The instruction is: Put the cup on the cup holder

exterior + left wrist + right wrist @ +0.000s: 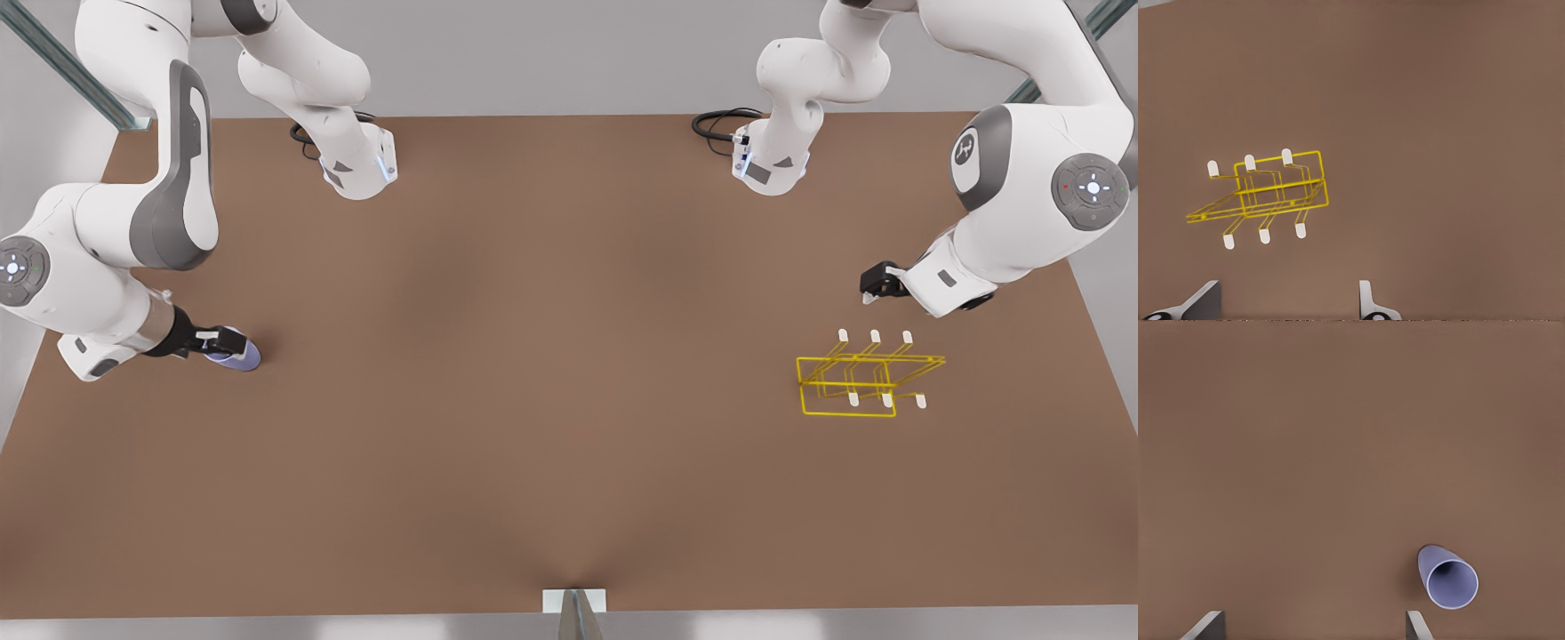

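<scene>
The cup (242, 357) is a small lavender-blue cup on the brown table at the front view's left. In the right wrist view the cup (1449, 579) shows its open mouth, just outside one finger. My right gripper (216, 340) hovers right beside it and is open (1311, 630), with nothing between the fingers. The cup holder (861, 375), a yellow wire rack with white-tipped pegs, stands at the front view's right. My left gripper (876, 289) hangs a short way behind the rack, open and empty (1285, 313), looking down on the cup holder (1268, 195).
Brown table (551, 356) spans the whole scene, with a wide bare stretch between cup and rack. Both arm bases (360, 169) (769, 164) sit at the far edge with black cables. A small white mount (574, 601) is at the near edge.
</scene>
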